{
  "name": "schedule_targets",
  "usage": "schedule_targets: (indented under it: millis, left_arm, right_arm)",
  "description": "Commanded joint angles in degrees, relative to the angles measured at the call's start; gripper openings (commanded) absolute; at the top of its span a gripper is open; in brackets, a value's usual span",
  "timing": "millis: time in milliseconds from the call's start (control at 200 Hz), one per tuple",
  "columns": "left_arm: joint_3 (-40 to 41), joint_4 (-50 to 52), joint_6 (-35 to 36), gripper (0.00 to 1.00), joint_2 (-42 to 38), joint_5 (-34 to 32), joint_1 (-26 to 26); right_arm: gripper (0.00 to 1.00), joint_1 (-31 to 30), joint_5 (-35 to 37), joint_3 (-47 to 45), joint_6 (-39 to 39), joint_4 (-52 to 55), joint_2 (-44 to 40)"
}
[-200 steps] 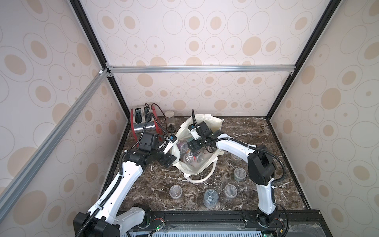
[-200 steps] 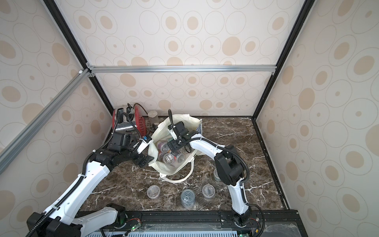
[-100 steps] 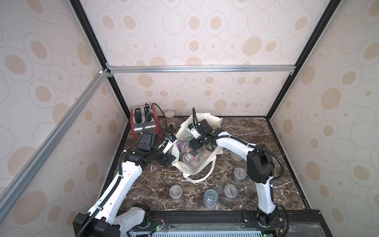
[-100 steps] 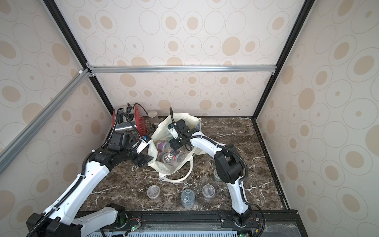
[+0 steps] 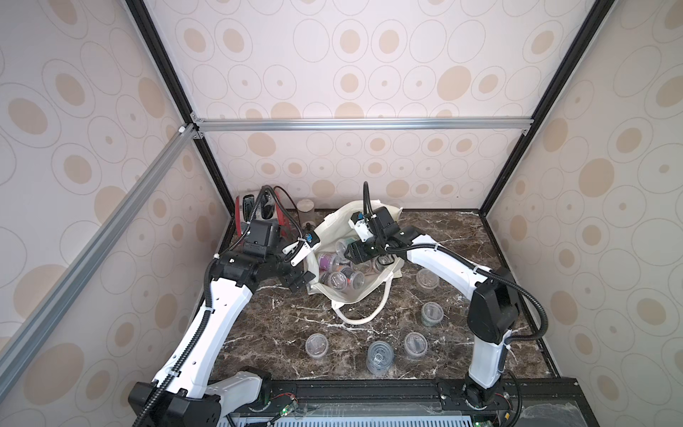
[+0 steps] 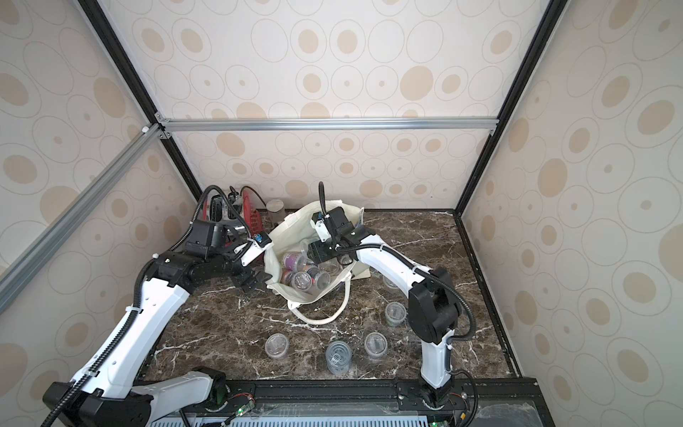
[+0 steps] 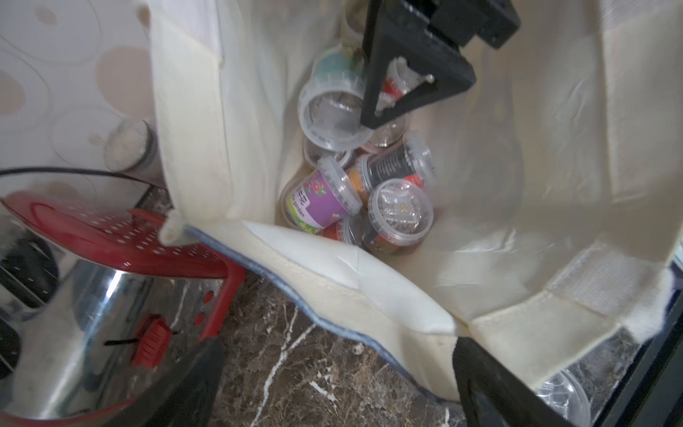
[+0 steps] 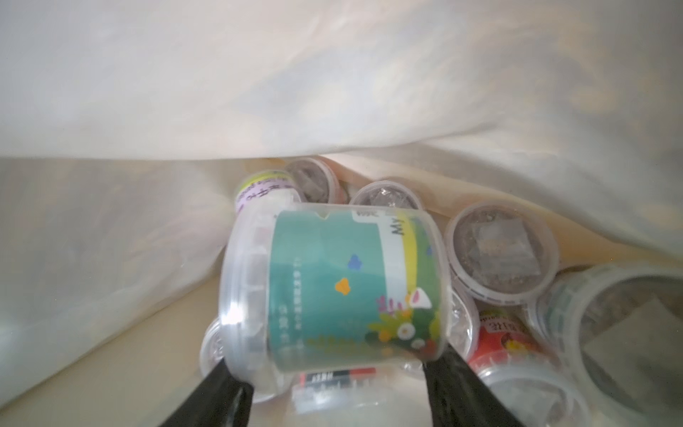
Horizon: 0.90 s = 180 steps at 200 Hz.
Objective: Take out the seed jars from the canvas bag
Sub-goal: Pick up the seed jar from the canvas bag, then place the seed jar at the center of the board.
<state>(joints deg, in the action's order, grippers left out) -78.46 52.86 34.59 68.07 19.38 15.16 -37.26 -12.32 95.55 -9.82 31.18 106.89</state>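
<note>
Green-labelled seed jar on its side inside canvas bag, far centre | long axis runs finger to finger | right gripper pinches it lid-to-base | left gripper spread wide, empty, at bag's left rim

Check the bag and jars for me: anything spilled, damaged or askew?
Nothing looks spilled or broken. The jars in the bag lie jumbled, several on their sides, and the right gripper holds a green-labelled jar sideways, lid end against one finger. One side of the bag folds inward.
</note>
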Motion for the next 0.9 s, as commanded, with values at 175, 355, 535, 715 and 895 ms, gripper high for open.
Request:
schedule_targets:
  millis: [175,355,535,715,895]
  left_arm:
    - [-13.2,3.6,4.5,0.98,3.0,20.5,-0.3]
    - [-15.9,-5.3,-2.2,0.98,5.3,23.8,-0.3]
    - [-16.0,-7.2,3.0,0.98,8.1,27.6,-0.2]
    - [-16.5,-6.2,9.8,0.98,10.9,29.5,0.0]
    - [-16.8,0.7,23.5,0.98,13.6,27.8,1.2]
  right_arm:
    - [0.63,0.9,-9.0,3.6,-7.9,8.2,-8.3]
    - [0.63,0.9,-16.6,1.9,-16.8,6.4,-12.7]
    - [0.63,0.9,-23.6,-1.0,-26.4,4.9,-14.5]
    - [0.63,0.4,-27.9,-4.3,-33.0,1.3,-15.7]
    - [0.63,0.1,-29.3,-5.9,-37.5,-2.7,-15.5]
